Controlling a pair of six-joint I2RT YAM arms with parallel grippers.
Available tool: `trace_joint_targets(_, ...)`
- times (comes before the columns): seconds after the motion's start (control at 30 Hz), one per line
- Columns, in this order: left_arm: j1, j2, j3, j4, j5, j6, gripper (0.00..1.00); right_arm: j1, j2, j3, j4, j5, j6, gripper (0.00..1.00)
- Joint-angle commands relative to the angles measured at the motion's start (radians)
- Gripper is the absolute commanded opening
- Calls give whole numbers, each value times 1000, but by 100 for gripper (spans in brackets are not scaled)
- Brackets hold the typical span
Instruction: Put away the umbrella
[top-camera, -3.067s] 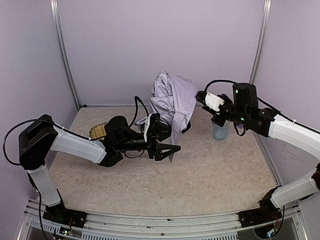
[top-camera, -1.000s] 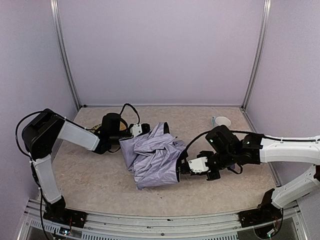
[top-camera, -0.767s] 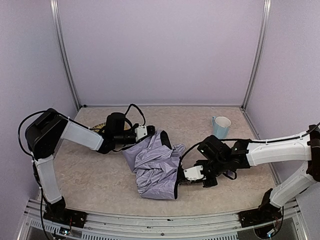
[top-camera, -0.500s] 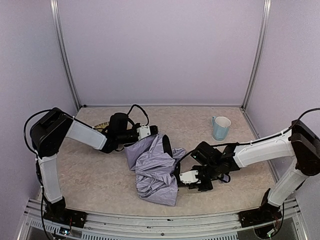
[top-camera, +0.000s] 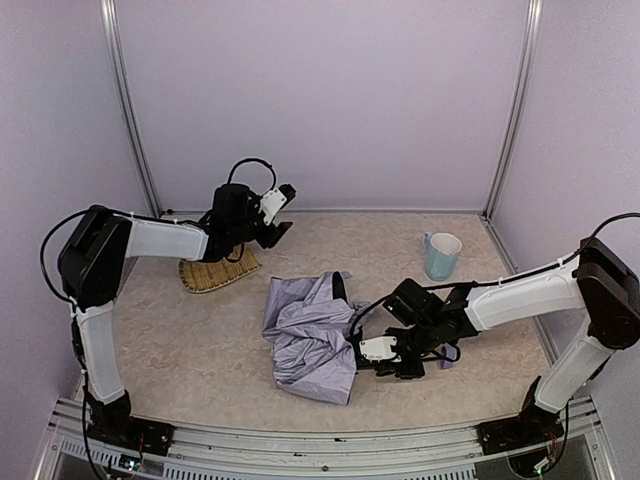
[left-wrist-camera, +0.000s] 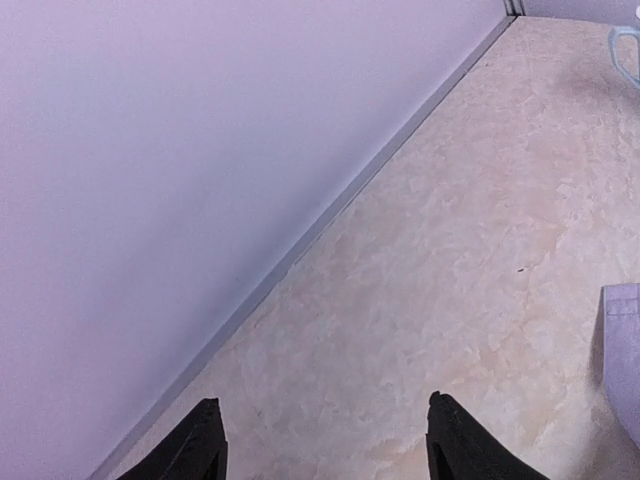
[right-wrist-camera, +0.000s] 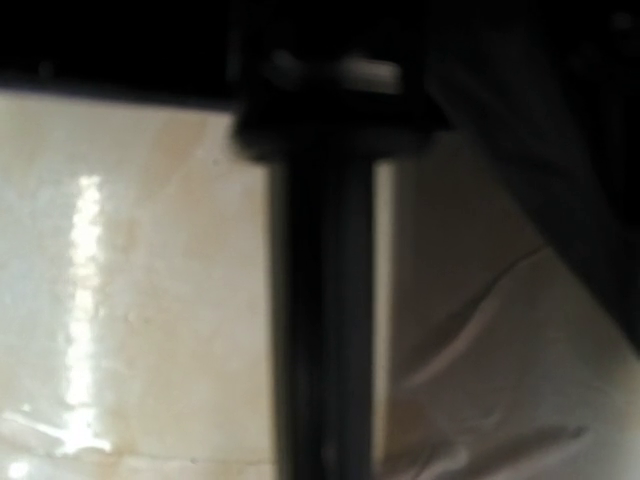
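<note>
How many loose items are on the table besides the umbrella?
2: the woven straw tray at the back left, and the light blue mug at the back right. The crumpled umbrella at centre could hide something small.

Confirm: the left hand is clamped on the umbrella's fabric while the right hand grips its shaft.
Wrong: the left hand is open and clear of the umbrella, near the back wall, per the top view. The right hand does grip its shaft.

2 white-and-black arms (top-camera: 165, 240), black cables (top-camera: 249, 160).
</note>
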Motion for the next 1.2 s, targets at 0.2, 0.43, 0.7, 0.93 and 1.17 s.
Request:
trace_joint_targets(0.2,-9,-455,-298,-336,492,-562,71,-21,50,-2,-79,55,3,0)
trace_joint_targets(0.43,-89,-440,-453,-303,500,-553,79,-20,69,11,-85,70,1,0)
trace_joint_targets(0.7,-91,-288,-322,-310,306,-518,64,-18,49,9,-87,67,6,0)
trace_joint_targets(0.93,-94,-414,-390,-257,323,-522,68,-14,34,1,-84,68,7,0)
trace_joint_targets(1.17,16,-376,-428,-226,301,-657,80,-13,65,13,-89,83,4,0)
